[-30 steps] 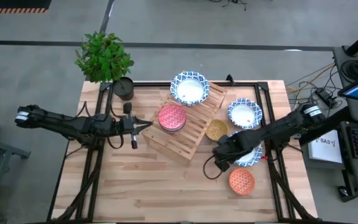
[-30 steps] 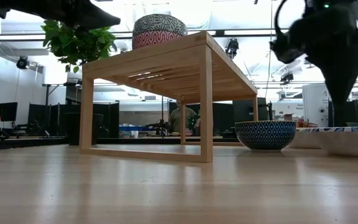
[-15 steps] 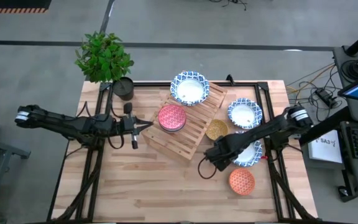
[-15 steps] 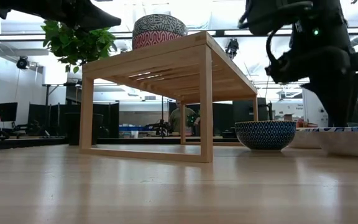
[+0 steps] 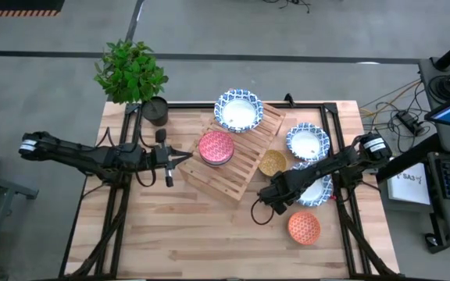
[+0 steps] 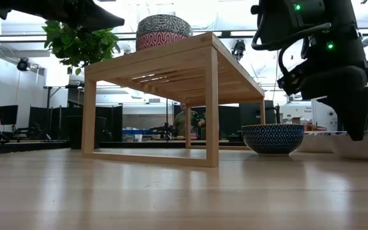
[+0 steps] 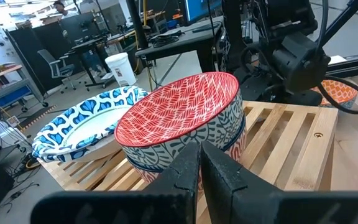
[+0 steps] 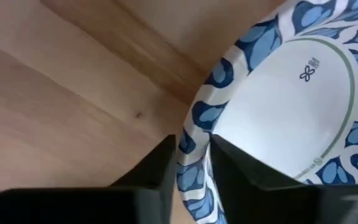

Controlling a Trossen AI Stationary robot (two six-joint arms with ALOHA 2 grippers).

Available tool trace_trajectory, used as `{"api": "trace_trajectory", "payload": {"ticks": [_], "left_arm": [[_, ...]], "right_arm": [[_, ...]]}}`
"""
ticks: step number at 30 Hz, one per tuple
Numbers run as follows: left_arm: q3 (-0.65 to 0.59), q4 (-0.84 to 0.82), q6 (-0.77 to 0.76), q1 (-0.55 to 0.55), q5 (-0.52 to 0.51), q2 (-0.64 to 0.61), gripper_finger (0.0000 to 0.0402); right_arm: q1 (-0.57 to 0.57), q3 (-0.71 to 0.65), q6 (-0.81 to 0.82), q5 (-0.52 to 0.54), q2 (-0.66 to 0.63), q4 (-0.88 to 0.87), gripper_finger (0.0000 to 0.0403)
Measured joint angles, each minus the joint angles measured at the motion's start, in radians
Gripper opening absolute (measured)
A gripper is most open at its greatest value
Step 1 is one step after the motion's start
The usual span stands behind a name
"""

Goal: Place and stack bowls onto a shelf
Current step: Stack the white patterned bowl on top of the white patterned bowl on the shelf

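Observation:
The white bowl with a blue rim point(image 5: 316, 192) sits on the table right of the slatted shelf point(image 5: 241, 160). My right gripper point(image 8: 194, 143) is closing on its rim, at the bowl's left side point(image 5: 278, 193). On the shelf stand a pink-red bowl point(image 5: 216, 147), nested in a patterned bowl point(image 7: 194, 140), and a second white bowl point(image 5: 239, 111). A third white bowl point(image 5: 307, 142), a mustard one point(image 5: 272, 163) and an orange one point(image 5: 304, 227) rest on the table. My left gripper point(image 5: 180, 158) is shut and hovers at the shelf's left edge, touching nothing. My right gripper straddles the white bowl's rim point(image 8: 188, 163) at its left side, one finger outside the wall point(image 8: 160, 168) and one inside point(image 8: 241, 171). The fingers come from above, pointing down. The bowl sits upright with its base on the table.
A dark plant pot point(image 5: 155, 111) with a leafy plant point(image 5: 130, 70) stands at the far left corner. In the low view the shelf point(image 6: 171, 64) stands raised on legs, a dark patterned bowl point(image 6: 273, 138) beside it. Bare tabletop point(image 5: 186, 234) lies along the near side.
My right gripper has come down from above the white bowl onto its left rim, shifting a little toward the table's left. The bowl has stayed in place on the table.

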Motion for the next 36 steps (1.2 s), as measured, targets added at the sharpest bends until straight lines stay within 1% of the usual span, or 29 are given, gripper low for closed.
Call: {"api": "trace_trajectory", "payload": {"ticks": [3, 5, 10, 15, 19, 22, 25, 28, 31, 36], "left_arm": [[0.000, 0.002, 0.000, 0.000, 0.000, 0.000, 0.0000], [0.000, 0.002, 0.000, 0.000, 0.000, 0.000, 0.0000], [0.000, 0.005, 0.000, 0.000, 0.000, 0.000, 0.0000], [0.000, 0.006, 0.000, 0.000, 0.000, 0.001, 0.0000], [0.000, 0.006, 0.000, 0.000, 0.000, 0.001, 0.0000], [0.000, 0.008, 0.000, 0.000, 0.000, 0.001, 0.0000], [0.000, 0.010, 0.000, 0.000, 0.000, 0.001, 0.0000], [0.000, 0.011, 0.000, 0.000, 0.000, 0.001, 0.0000], [0.000, 0.011, 0.000, 0.000, 0.000, 0.001, 0.0000], [0.000, 0.014, 0.000, 0.000, 0.000, 0.001, 0.0000]], "right_arm": [[0.000, 0.001, -0.010, -0.024, -0.001, 0.002, 0.0037], [0.000, 0.001, -0.026, -0.044, -0.005, -0.001, 0.0019], [0.000, 0.016, -0.035, -0.071, -0.033, -0.030, 0.0014], [0.000, 0.082, -0.097, -0.083, -0.084, -0.113, 0.0013], [-0.002, 0.169, -0.146, -0.112, -0.134, -0.204, 0.0013], [-0.002, 0.255, -0.149, -0.115, -0.169, -0.283, 0.0013], [-0.002, 0.354, -0.149, -0.112, -0.206, -0.323, 0.0012], [-0.002, 0.455, -0.149, -0.076, -0.232, -0.343, 0.0012], [-0.001, 0.561, -0.165, -0.001, -0.247, -0.347, 0.0012], [-0.001, 0.726, -0.287, 0.178, -0.249, -0.351, 0.0012]]}}
